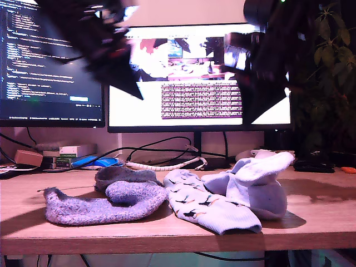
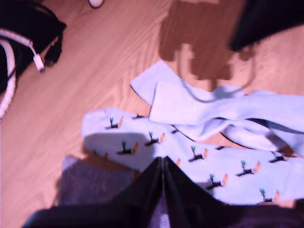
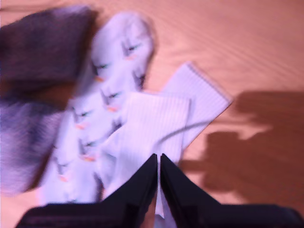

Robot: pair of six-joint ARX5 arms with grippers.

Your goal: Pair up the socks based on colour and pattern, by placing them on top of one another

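Both grippers hover closed above the wooden desk (image 1: 311,217).

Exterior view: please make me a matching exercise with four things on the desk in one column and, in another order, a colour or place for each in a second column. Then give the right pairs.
Things
1. fuzzy socks
2. bird-print sock
3. plain socks
4. coiled white cable

Descriptions
A. pale blue-white, bunched up, nearest the exterior view's right
B. behind the socks, below the monitors
C. lavender-purple, nearest the exterior view's left
D. pale with small dark-and-orange prints, between the other socks

Pairs: 1-C, 2-D, 3-A, 4-B
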